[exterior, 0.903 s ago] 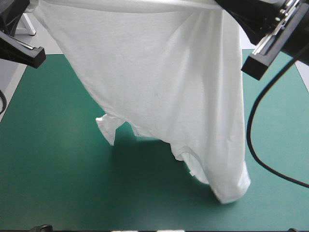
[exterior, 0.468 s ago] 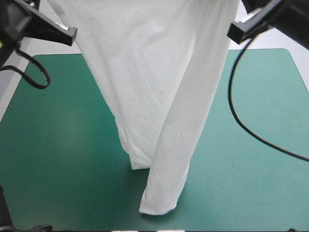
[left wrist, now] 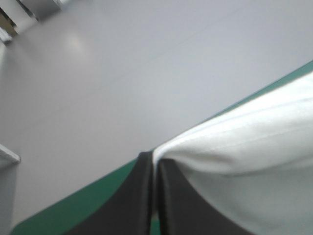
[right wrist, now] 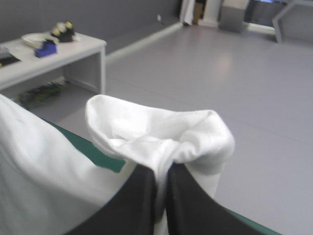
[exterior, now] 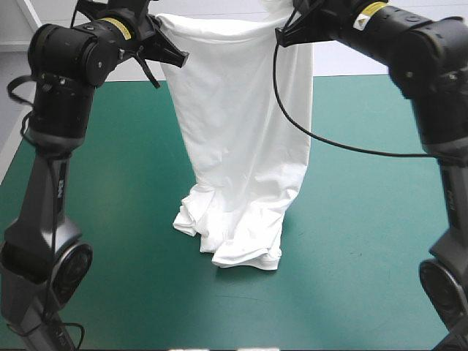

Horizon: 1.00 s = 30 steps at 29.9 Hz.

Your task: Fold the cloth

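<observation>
Left tool, right tool both pinched tight on T-shirt top edge. Only high view shows lower end heaped on desk.

Left end effector and right end effector are held high, each pinched nearly closed.

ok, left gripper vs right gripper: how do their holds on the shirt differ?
Left gripper pinches a smooth flat edge of the T-shirt; right gripper holds a rolled wad bulging out beyond it. Cloth leaves the left gripper on one side only; it drapes both sides of the right gripper. Shared: both shut on it, raised; its lower end heaps on the teal-green cover.
</observation>
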Each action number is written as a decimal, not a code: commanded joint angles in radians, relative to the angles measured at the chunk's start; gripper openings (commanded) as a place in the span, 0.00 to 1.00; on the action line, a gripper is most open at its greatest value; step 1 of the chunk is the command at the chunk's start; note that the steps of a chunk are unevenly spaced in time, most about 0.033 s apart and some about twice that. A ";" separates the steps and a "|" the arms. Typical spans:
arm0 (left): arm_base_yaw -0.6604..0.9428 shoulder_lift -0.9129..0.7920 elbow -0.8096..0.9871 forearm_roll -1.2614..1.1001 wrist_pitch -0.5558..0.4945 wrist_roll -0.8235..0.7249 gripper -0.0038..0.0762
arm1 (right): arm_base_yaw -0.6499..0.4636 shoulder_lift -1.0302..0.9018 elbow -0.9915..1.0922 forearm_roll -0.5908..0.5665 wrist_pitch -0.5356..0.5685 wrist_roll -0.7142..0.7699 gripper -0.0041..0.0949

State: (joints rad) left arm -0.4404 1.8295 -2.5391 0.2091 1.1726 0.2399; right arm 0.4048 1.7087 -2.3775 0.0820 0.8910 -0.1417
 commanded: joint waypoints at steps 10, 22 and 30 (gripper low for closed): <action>0.211 0.337 -0.019 -0.169 -0.261 0.011 0.04 | -0.043 0.332 -0.018 -0.276 -0.222 0.088 0.03; 0.252 0.491 -0.021 -0.248 -0.233 -0.016 0.57 | -0.076 0.373 -0.029 -0.272 -0.061 0.228 0.98; 0.254 0.357 -0.056 -0.237 0.120 -0.023 0.64 | -0.073 0.216 -0.029 -0.216 0.359 0.201 0.73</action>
State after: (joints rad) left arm -0.1853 2.3195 -2.5540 -0.0152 1.2185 0.2388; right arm 0.3334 2.0401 -2.3699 -0.1351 1.1450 0.0825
